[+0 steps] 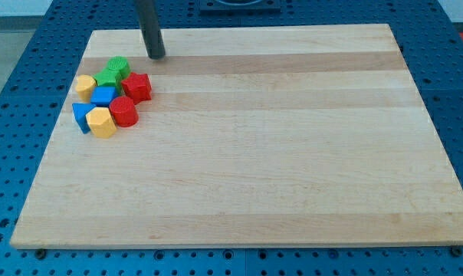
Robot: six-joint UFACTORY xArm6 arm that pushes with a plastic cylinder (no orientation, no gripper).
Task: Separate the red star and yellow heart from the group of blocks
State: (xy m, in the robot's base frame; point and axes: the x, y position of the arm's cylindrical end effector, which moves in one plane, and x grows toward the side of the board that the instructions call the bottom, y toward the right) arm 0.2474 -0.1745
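A tight group of blocks lies at the board's upper left. The red star (138, 87) is on the group's right side, touching a green block (107, 79). The yellow heart (85, 84) is at the group's left edge. A green block (119, 67) sits at the top, a blue block (104, 96) in the middle, a red cylinder (124, 111) below the star, a yellow hexagon (101, 122) at the bottom, and a blue triangle (81, 116) at the lower left. My tip (156, 56) stands above and right of the group, apart from every block.
The wooden board (254, 153) lies on a blue perforated table (17, 92). The group sits close to the board's left edge.
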